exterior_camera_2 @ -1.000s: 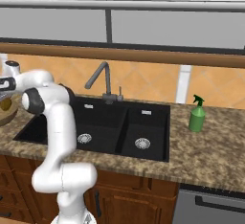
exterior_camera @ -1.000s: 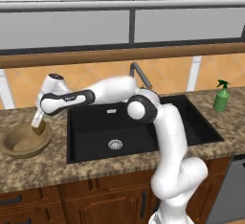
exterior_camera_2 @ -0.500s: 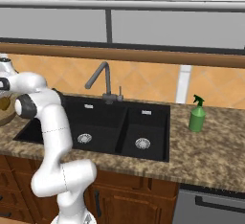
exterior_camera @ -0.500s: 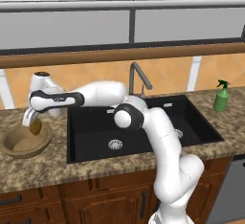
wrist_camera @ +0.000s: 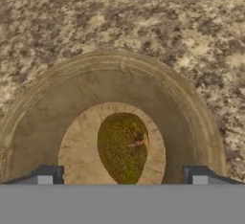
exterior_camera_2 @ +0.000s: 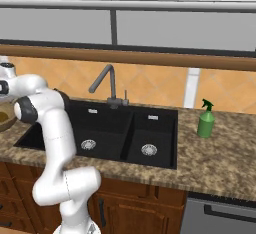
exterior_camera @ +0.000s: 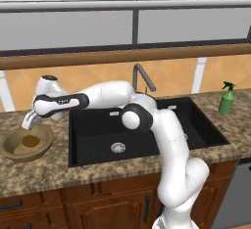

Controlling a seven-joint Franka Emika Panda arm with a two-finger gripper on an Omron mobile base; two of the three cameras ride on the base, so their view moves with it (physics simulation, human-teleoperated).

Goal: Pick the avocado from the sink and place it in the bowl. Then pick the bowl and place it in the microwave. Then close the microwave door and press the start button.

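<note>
A home kitchen, rendered. A speckled granite counter (exterior_camera_2: 220, 158) carries a black sink (exterior_camera_2: 107, 133) with 2 basins and a grey faucet (exterior_camera_2: 106, 80). Brown wooden cabinets (exterior_camera: 93, 203) sit below, an orange tiled backsplash (exterior_camera_2: 150, 85) and a wooden ledge (exterior_camera: 147, 54) behind. A green spray bottle (exterior_camera_2: 205, 120) stands on the counter.

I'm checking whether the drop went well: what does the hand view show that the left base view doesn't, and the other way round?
Hand view alone: the open fingertips standing either side of the avocado, not touching it, and the fruit lying flat on the bowl floor.
Left base view alone: the sink, faucet, spray bottle and the arm reaching left over the counter.
Both: the avocado inside the bowl, with the gripper above it.
</note>
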